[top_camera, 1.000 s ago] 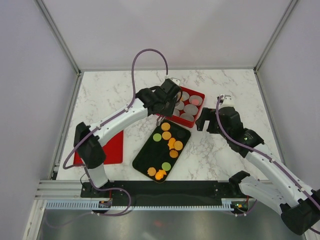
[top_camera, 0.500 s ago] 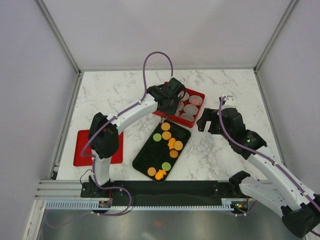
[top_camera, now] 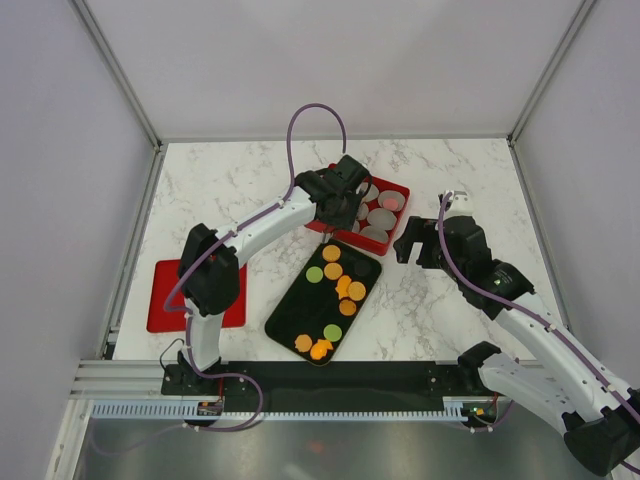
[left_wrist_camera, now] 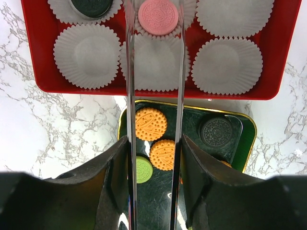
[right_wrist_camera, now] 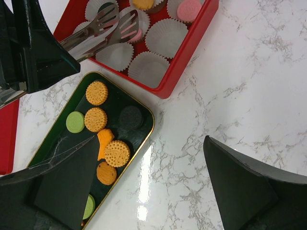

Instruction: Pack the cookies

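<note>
1. L gripper (left_wrist_camera: pixel 154 158) clamps the handles of metal tongs (left_wrist_camera: pixel 130 96). The fingers press on both blades, which run out parallel with a gap between them.
2. The tong tips reach over the red tray (left_wrist_camera: pixel 33 57), at approx 1 o'clock on the marble table (top_camera: pixel 230 190). A pink cookie (left_wrist_camera: pixel 158 16) lies in a paper cup between the blades. Can't tell if the blades touch it.
3. A dark cookie (left_wrist_camera: pixel 91 5) sits in the cup at 10 o'clock from the pink one. The other white paper cups (left_wrist_camera: pixel 86 56) in wrist view show only paper.
4. Most cookies (top_camera: pixel 345 290) lie on the dark gold-rimmed tray (top_camera: pixel 300 310) at table centre: mostly orange, plus green and one dark.
5. Edges: the red tray's near wall sits just beside the dark tray's far corner. Touching or not, can't tell.
6. R gripper (right_wrist_camera: pixel 148 187) hangs at 3 o'clock from the dark tray, fingers spread wide, nothing between them.
7. Room: a band of marble runs from the trays to the R wall, and another from 9 to 11 o'clock towards the L wall. A flat red panel (top_camera: pixel 165 300) lies at 8 o'clock by the L edge, partly under the L arm.
8. Walls close the table on L, back and R sides. A purple cable (top_camera: pixel 315 120) loops above the L arm at 12 o'clock.
9. Writing: the cookies have embossed faces, too small to read.
</note>
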Motion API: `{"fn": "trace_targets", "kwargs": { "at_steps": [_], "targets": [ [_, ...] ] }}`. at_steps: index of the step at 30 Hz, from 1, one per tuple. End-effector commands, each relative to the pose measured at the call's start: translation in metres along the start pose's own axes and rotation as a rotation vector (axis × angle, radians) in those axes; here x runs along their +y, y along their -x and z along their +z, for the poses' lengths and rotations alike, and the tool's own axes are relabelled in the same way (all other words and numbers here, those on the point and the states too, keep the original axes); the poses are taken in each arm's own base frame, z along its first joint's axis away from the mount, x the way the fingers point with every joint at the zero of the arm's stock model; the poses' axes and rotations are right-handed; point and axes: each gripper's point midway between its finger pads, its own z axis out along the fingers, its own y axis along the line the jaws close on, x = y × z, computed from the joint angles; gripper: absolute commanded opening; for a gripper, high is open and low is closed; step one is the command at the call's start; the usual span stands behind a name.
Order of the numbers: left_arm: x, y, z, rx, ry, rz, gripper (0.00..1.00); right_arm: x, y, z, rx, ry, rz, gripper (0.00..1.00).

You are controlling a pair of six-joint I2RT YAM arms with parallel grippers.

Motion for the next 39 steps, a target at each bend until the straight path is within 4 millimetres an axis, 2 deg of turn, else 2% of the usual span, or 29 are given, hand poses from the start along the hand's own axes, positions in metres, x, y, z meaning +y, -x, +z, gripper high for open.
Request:
{"fn": "trace_targets", "kwargs": {
  "at_steps": [1, 10, 18, 23, 24, 25, 26, 27, 28, 29, 30, 31, 32, 33, 35, 38, 39],
  "targets": [
    [-0.003, 0.023, -0.012, -0.077, -0.032, 0.026, 0.52, 0.004, 0.014, -0.006, -0.041, 0.01, 0.011, 0.98],
    [-0.004, 0.034, -0.027, -0.116, -0.049, 0.029, 0.53, 0.005, 0.015, -0.007, -0.045, 0.014, 0.013, 0.98],
    [0.004, 0.057, -0.078, -0.231, -0.066, 0.006, 0.54, 0.007, 0.019, -0.007, -0.05, 0.017, 0.015, 0.98],
    [0.005, 0.049, -0.109, -0.254, -0.113, -0.014, 0.54, 0.009, 0.022, -0.006, -0.048, 0.017, 0.009, 0.98],
    [0.007, 0.037, -0.106, -0.23, -0.11, -0.013, 0.54, 0.009, 0.022, -0.005, -0.046, 0.018, 0.008, 0.98],
    [0.01, 0.035, -0.121, -0.253, -0.122, -0.026, 0.54, 0.01, 0.021, -0.003, -0.04, 0.016, 0.004, 0.98],
    [0.012, 0.029, -0.124, -0.249, -0.125, -0.03, 0.54, 0.01, 0.021, -0.002, -0.038, 0.017, 0.004, 0.98],
    [0.017, 0.012, -0.12, -0.215, -0.113, -0.029, 0.54, 0.011, 0.021, -0.002, -0.035, 0.019, -0.004, 0.98],
    [0.022, 0.006, -0.133, -0.234, -0.121, -0.044, 0.54, 0.01, 0.019, 0.001, -0.028, 0.013, -0.007, 0.98],
    [0.024, -0.003, -0.137, -0.226, -0.13, -0.046, 0.54, 0.01, 0.02, 0.001, -0.029, 0.014, -0.01, 0.98],
    [0.028, -0.023, -0.13, -0.187, -0.122, -0.043, 0.54, 0.01, 0.02, 0.002, -0.027, 0.014, -0.013, 0.98],
    [0.029, -0.033, -0.133, -0.17, -0.127, -0.046, 0.54, 0.01, 0.02, 0.003, -0.025, 0.012, -0.02, 0.98],
    [0.031, -0.04, -0.146, -0.188, -0.15, -0.048, 0.54, 0.01, 0.02, 0.004, -0.025, 0.012, -0.023, 0.98],
    [0.032, -0.061, -0.14, -0.146, -0.145, -0.034, 0.54, 0.01, 0.02, 0.005, -0.024, 0.011, -0.026, 0.98],
    [0.034, -0.08, -0.149, -0.131, -0.162, -0.032, 0.54, 0.01, 0.021, 0.007, -0.023, 0.006, -0.043, 0.98],
    [0.035, -0.119, -0.143, -0.049, -0.153, -0.005, 0.54, 0.01, 0.021, 0.012, -0.013, -0.001, -0.059, 0.98],
    [0.035, -0.125, -0.142, -0.036, -0.152, -0.01, 0.54, 0.011, 0.022, 0.015, -0.009, -0.002, -0.062, 0.98]
  ]
}}
